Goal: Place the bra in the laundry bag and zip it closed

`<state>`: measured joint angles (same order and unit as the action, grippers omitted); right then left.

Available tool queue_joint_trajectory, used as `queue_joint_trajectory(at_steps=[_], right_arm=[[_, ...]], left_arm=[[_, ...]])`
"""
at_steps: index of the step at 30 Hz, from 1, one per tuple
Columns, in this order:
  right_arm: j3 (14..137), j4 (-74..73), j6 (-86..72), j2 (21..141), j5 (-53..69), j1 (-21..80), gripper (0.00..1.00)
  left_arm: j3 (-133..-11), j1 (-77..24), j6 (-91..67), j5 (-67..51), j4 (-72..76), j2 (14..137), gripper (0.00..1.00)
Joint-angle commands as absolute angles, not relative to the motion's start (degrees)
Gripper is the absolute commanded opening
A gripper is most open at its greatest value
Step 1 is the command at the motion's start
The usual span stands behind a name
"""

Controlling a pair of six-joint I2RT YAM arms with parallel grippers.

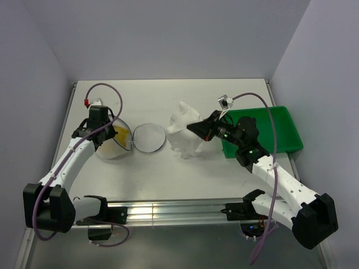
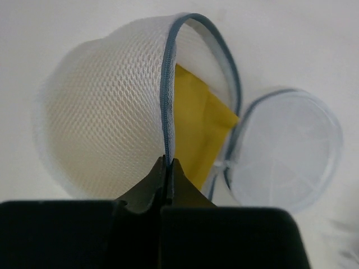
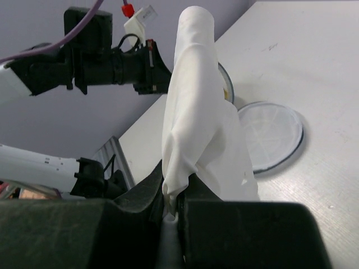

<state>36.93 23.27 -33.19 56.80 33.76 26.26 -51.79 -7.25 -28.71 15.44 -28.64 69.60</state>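
From above, the open laundry bag [image 1: 114, 143] sits left on the counter [image 1: 168, 95], its flap [image 1: 150, 137] flat beside it, the bra [image 1: 184, 134] mid-counter. Left wrist: the left claw [image 2: 167, 168] pinches the bag's rim, something yellow [image 2: 196, 129], perhaps cloth, inside. Right wrist: the right claw [image 3: 174, 196] clamps the bra.

The laundry bag [image 2: 106, 117] is seen in white honeycomb mesh edged by a grey-blue zipper [image 2: 166, 95], with a plain yellow patch [image 2: 196, 134], perhaps a lining, shown inside. The bra [image 1: 184, 137] is rendered plain white against the off-white desk [image 1: 157, 92], and the tray [image 1: 286, 131] is coloured bright green.
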Motion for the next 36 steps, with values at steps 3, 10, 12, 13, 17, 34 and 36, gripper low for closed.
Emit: queue_joint_trajectory(at_steps=[3,10,12,13,17,34,36], right_arm=[[41.0,20.5,-32.3,52.9,26.7,26.4,0.00],[43.9,24.4,-38.1,51.3,23.1,26.7,0.00],[45.8,26.1,-39.3,53.2,22.9,27.5,0.00],[46.4,27.8,-40.0,54.1,22.4,28.0,0.00],[51.1,32.3,-41.7,60.2,19.1,32.9,0.00],[52.5,55.6,-48.0,93.2,15.0,42.6,0.00],[53.0,55.8,-46.9,96.3,12.7,43.9,0.00]], left_arm=[[-54.9,-19.5,-32.8,5.6,-20.5,68.7,0.00],[-47.8,-24.0,-38.7,0.5,-9.8,63.1,0.00],[-46.1,-24.0,-40.0,1.3,-8.9,60.8,0.00],[-44.1,-24.0,-40.7,1.8,-8.6,60.1,0.00],[-39.1,-24.0,-43.1,3.0,-7.6,57.0,0.00],[-28.6,-23.5,-48.1,8.0,-5.5,46.2,0.00],[-28.7,-23.3,-48.1,7.8,-4.9,45.6,0.00]])
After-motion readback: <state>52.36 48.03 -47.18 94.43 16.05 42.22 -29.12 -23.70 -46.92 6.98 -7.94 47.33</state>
